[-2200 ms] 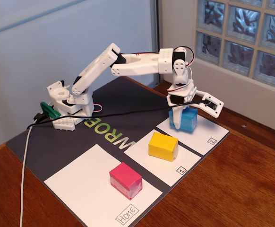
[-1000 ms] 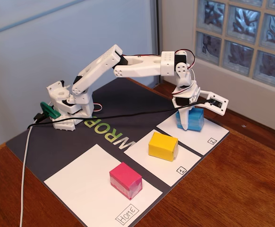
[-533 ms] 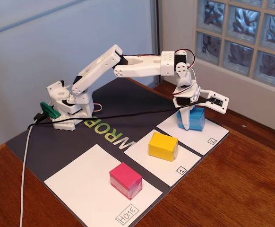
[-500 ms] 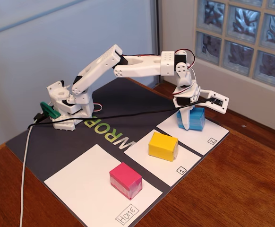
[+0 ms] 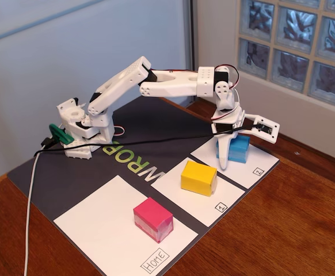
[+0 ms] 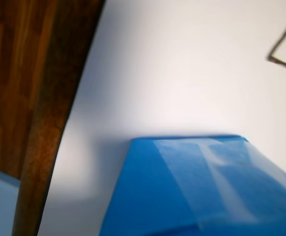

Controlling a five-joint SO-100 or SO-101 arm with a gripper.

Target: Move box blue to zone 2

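Fixed view, nearest first: we see the pink block on the panel marked "Home", then the yellow block on the panel marked "1", and farther back the box blue resting on zone 2, all on the wooden desk. We find the jaws spread wide open and holding nothing, one finger hanging in front of the box, the other hidden behind it. Wrist view gives us the box blue lying flat on the white paper.
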